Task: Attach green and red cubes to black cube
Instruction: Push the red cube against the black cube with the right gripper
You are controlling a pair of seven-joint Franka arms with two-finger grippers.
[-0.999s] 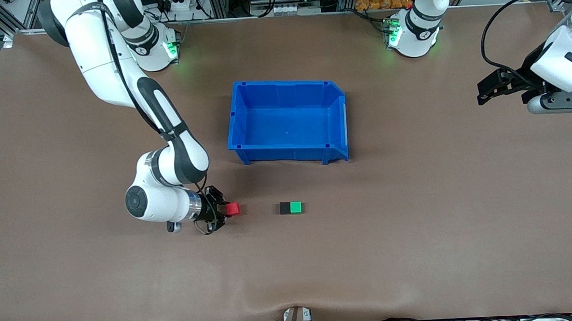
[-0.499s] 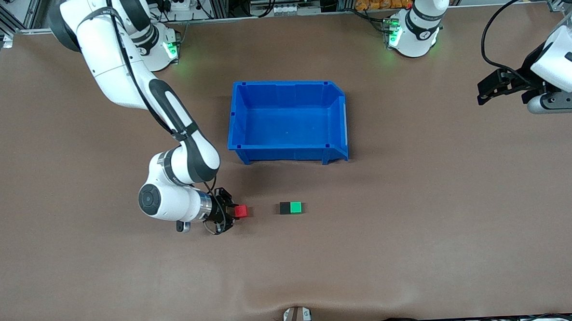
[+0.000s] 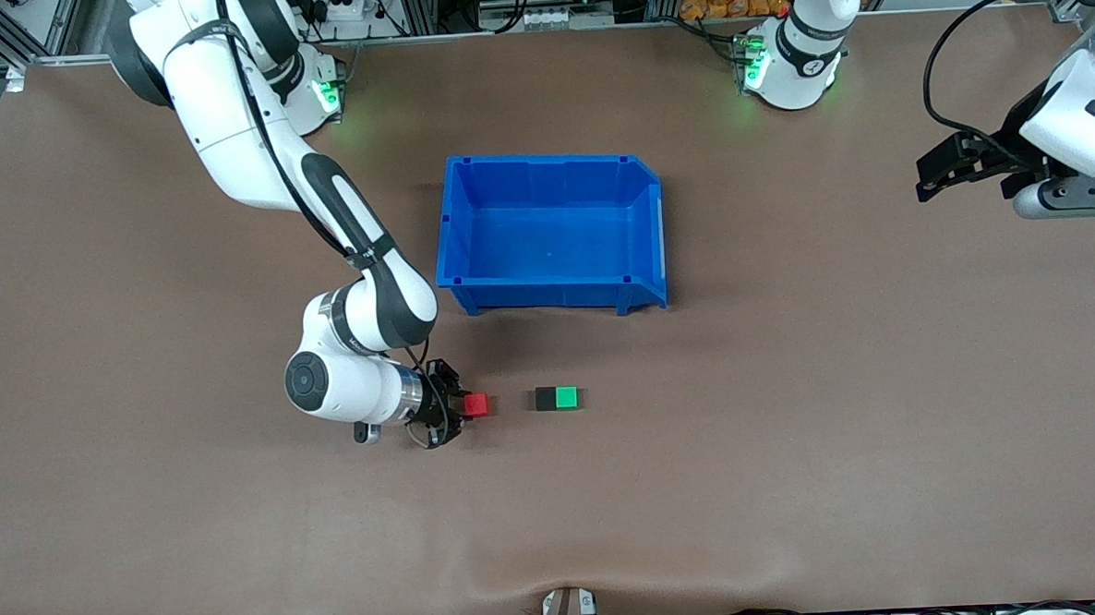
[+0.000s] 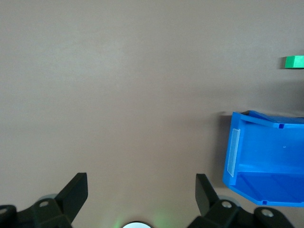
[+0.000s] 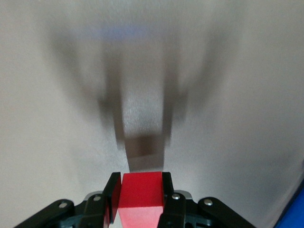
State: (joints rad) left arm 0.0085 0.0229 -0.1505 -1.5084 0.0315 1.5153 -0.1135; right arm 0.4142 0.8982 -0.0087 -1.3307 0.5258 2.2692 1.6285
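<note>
Right pincer (image 3: 459,408) is clamped on the red cube (image 3: 476,404), carried low over the surface (image 3: 795,481), roughly midway between the two ends and on the half toward the front-camera edge. The right wrist view shows the grip well: both fingers (image 5: 113,195) press flat on two opposite faces of the red cube (image 5: 141,195), leaving the leading face bare. That looks deliberate, since a free face is what has to meet the black cube.

The target pair sits on the surface a little toward the left arm's end from the carried cube: black cube (image 3: 545,399) and green cube (image 3: 566,397) touching side by side, green apparently already attached. Black's open face points toward the right arm's end, straight at the incoming red cube, with a clear gap between them. So I'd judge this as the final approach: one cube joined, one in transit, and the job ahead is to line up square and press home without shoving the pair away.

The blue bin (image 3: 456,228) stands farther from the front camera than the cubes, empty and out of the path.

Left pincer (image 3: 943,168) waits over the left arm's end of the surface, its fingers (image 4: 76,190) spread apart and holding nothing.
</note>
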